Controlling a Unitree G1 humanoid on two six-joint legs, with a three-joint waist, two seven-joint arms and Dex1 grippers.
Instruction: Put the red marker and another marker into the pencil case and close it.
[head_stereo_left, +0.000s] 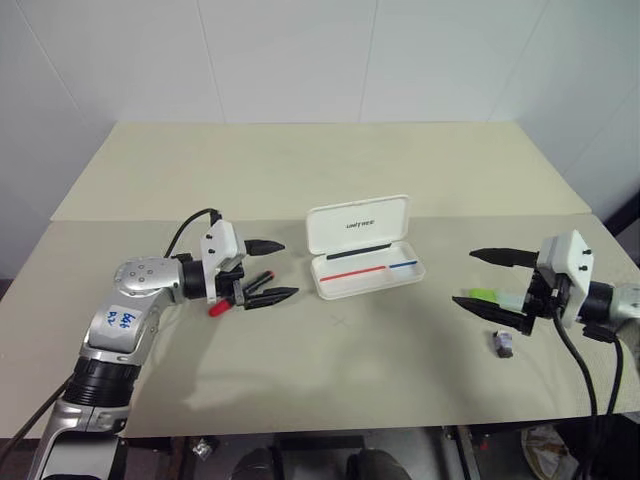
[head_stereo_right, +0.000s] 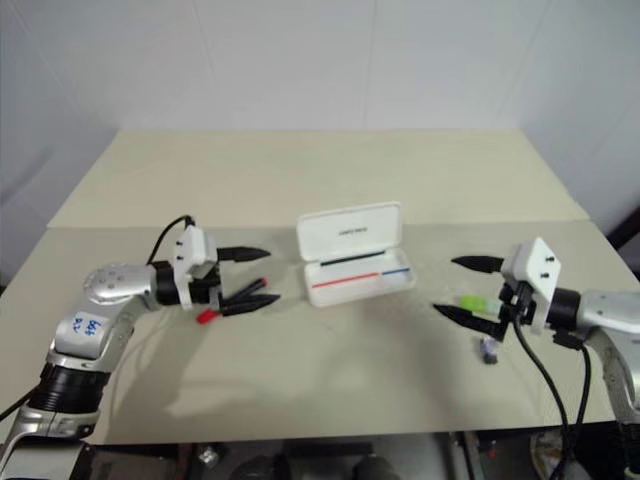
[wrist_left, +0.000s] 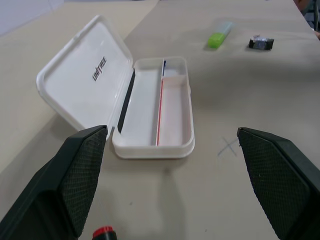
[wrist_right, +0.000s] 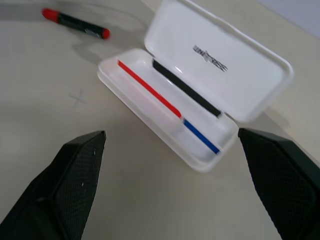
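The white pencil case (head_stereo_left: 358, 225) lies open at the table's middle, lid tilted up at the back, with thin red and blue stripes in its tray. Left of the case, the red marker (head_stereo_left: 217, 309) lies on the table under my left gripper (head_stereo_left: 290, 268), which hovers open well above it; part of its barrel is hidden by the fingers. The lime-green marker (head_stereo_left: 490, 295) lies right of the case, partly behind my open right gripper (head_stereo_left: 463, 277), whose fingertips point toward the case. Nothing is held in either gripper.
A small dark block (head_stereo_left: 504, 344) sits near the front right, just in front of the green marker. A faint pencilled cross (head_stereo_left: 342, 321) marks the beige table (head_stereo_left: 300, 170) in front of the case. The table's front edge runs close below both arms.
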